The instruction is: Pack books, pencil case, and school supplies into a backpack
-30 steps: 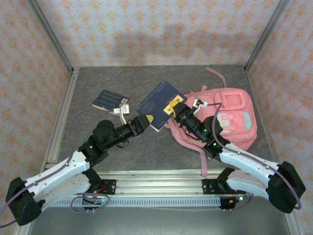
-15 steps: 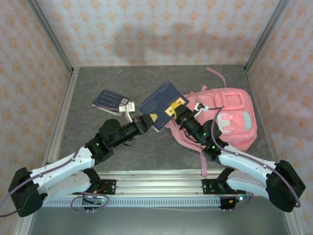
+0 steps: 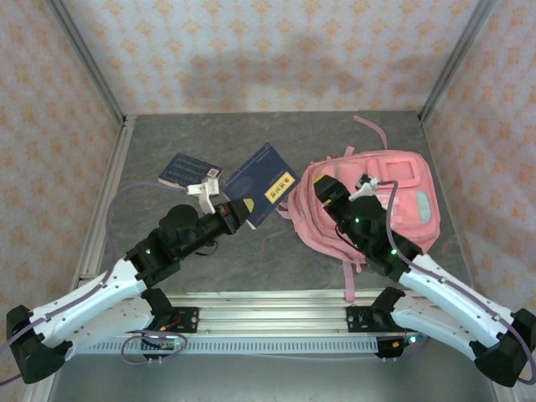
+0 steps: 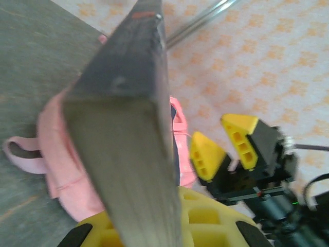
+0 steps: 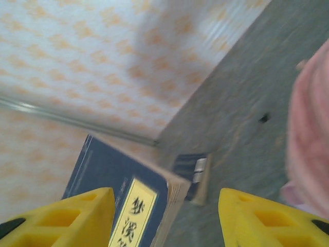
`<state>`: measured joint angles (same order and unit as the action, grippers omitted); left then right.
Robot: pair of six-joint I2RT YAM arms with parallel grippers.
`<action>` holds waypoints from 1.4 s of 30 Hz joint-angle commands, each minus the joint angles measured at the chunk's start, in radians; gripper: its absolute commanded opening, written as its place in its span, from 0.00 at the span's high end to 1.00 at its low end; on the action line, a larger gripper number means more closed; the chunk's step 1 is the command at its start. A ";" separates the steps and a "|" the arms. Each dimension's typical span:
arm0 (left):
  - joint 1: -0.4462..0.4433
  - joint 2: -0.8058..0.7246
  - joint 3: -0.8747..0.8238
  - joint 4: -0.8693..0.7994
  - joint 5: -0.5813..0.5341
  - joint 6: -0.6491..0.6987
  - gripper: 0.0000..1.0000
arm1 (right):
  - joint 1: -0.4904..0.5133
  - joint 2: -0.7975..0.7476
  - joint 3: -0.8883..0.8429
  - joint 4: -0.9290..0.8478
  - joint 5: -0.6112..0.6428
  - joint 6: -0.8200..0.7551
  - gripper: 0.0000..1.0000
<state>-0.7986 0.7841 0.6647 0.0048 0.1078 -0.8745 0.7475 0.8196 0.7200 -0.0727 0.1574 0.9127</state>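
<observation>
Navy book (image 3: 261, 182) pinched tight in left gripper (image 3: 238, 209), right gripper (image 3: 324, 191) parted, empty.

Grey, stone-patterned worktop (image 3: 251, 134), bounded at its near edge by a slotted metal rail (image 3: 268, 314) and on the other sides by patterned walls. Right half: pink backpack (image 3: 402, 167) lying flat, pockets upward; one strap (image 3: 368, 130) trails toward the far wall, and another (image 3: 349, 276) reaches the near rail. Left of centre, toward the far side: small navy book (image 3: 186, 171) lying flat, a pale label at its right corner, well apart from the backpack. Between them: larger navy book (image 3: 260, 180) with a yellow label, tilted; contact between its lower edge and the worktop cannot be determined. The right wrist view repeats the worktop (image 5: 241, 103), small navy book (image 5: 193, 172) and backpack (image 5: 308, 134).
</observation>
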 commanded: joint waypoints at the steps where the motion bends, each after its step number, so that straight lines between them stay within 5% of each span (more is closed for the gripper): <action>1: -0.003 -0.010 0.044 -0.200 -0.129 0.072 1.00 | -0.029 0.099 0.132 -0.425 0.122 -0.223 0.44; 7: 0.001 0.046 0.074 -0.369 -0.218 0.068 1.00 | -0.065 0.339 0.305 -0.550 -0.013 -0.443 0.44; 19: 0.034 0.024 0.054 -0.403 -0.189 0.083 1.00 | -0.140 0.712 0.480 -0.549 -0.206 -0.497 0.51; 31: 0.084 0.007 0.027 -0.394 -0.129 0.078 1.00 | -0.152 0.912 0.574 -0.547 -0.204 -0.535 0.59; 33: 0.088 0.006 0.027 -0.397 -0.125 0.078 1.00 | -0.155 0.928 0.579 -0.549 -0.200 -0.543 0.68; 37: 0.095 0.001 0.024 -0.400 -0.119 0.077 1.00 | -0.155 0.894 0.585 -0.555 -0.188 -0.557 1.00; 42: 0.096 0.007 0.013 -0.383 -0.098 0.072 1.00 | -0.155 0.764 0.570 -0.526 -0.270 -0.625 1.00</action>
<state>-0.7124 0.8047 0.6891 -0.4122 -0.0006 -0.8101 0.5941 1.6928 1.2728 -0.6151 -0.0772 0.3408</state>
